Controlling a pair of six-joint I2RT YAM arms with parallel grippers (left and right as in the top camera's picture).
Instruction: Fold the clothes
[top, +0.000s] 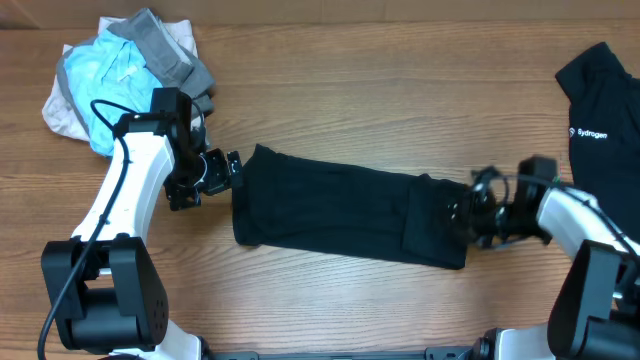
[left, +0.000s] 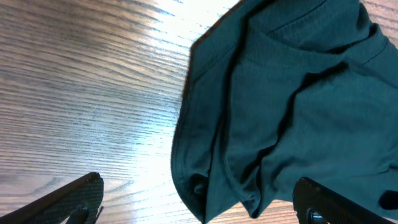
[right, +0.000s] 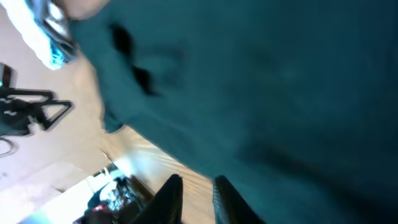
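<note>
The clothes (top: 340, 205), one plain black garment, lie folded into a long strip across the middle of the table. My left gripper (top: 228, 175) stands wide open at the strip's left end. In the left wrist view its fingers (left: 74, 199) straddle the bunched corner of the clothes (left: 292, 106) without closing on it. My right gripper (top: 462, 212) is at the strip's right end, over the edge of the cloth. In the blurred right wrist view its fingers (right: 171, 199) stand a little apart with bare wood between them, beside the clothes (right: 261, 81).
A light-blue, grey and beige bundle (top: 120, 70) lies at the back left, just behind my left arm. A black garment with white "Sydrogen" lettering (top: 600, 110) lies at the back right. Bare wooden table (top: 350, 90) shows behind the strip.
</note>
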